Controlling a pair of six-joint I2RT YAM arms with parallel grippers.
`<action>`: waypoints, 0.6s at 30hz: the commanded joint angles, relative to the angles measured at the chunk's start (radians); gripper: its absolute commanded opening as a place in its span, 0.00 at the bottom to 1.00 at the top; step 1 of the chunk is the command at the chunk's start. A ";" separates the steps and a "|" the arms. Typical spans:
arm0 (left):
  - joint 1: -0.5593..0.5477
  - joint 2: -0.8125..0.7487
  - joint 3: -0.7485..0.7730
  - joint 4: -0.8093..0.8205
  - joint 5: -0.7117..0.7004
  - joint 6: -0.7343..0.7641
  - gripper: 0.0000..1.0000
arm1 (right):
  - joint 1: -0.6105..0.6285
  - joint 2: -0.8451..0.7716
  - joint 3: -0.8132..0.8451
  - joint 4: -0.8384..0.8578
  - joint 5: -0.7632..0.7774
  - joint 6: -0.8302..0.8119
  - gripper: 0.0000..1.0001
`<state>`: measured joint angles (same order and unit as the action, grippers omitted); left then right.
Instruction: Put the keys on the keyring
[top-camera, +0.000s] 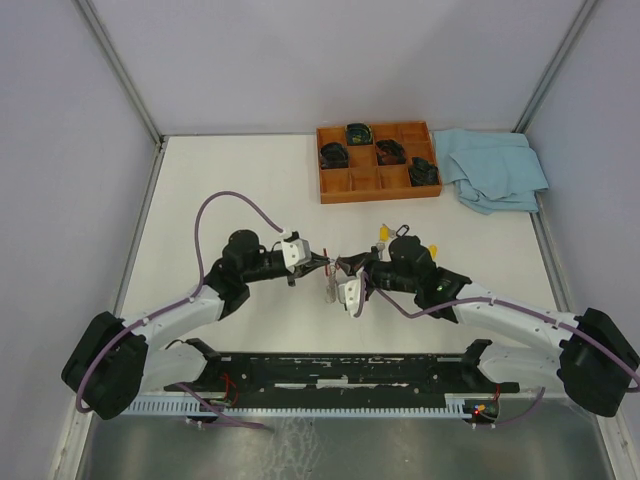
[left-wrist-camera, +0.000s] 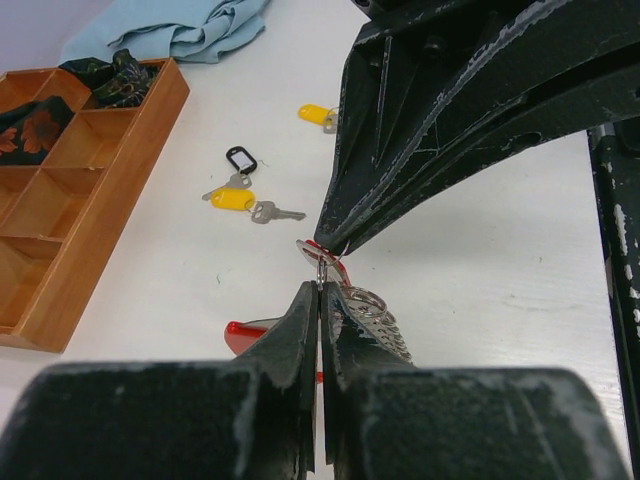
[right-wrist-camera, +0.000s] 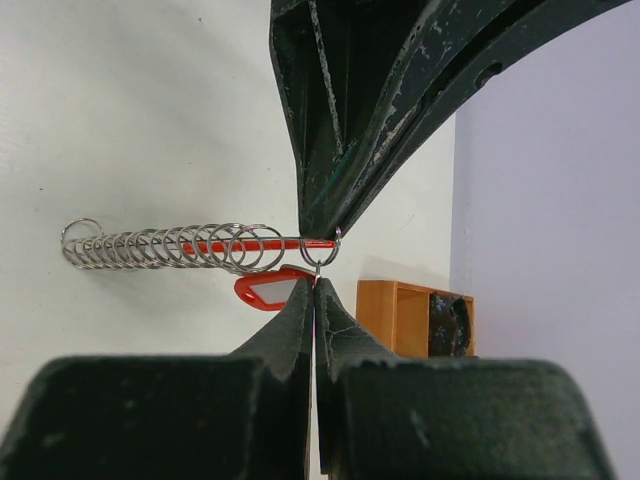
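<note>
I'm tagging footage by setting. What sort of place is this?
Most likely a robotics lab test cell: two robot arms bolted to a white table, plain panel walls on a metal frame closing it in, and a compartmented wooden tray.

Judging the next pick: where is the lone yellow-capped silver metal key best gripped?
Likely the plastic cap of the yellow-capped key, from straight above, fingers across its short width: it lies flat on the white table, and the cap is its bulkiest part.

A robotics lab cell: plain pale panels on aluminium posts box in the white table from its far corners, and a black mounting rail runs along its near edge.
</note>
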<state>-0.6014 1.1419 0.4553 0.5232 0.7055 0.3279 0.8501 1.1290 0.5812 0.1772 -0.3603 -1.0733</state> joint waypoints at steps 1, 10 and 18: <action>0.004 -0.032 -0.002 0.109 -0.028 -0.058 0.03 | -0.004 0.014 0.044 -0.073 0.038 -0.010 0.01; 0.005 -0.013 -0.018 0.189 -0.014 -0.106 0.03 | -0.005 0.068 0.040 0.021 -0.064 0.036 0.00; 0.003 0.002 -0.024 0.212 -0.008 -0.126 0.03 | -0.005 0.081 0.020 0.143 -0.070 0.082 0.01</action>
<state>-0.6014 1.1477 0.4290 0.6197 0.6895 0.2398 0.8467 1.2095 0.6003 0.2283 -0.4126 -1.0332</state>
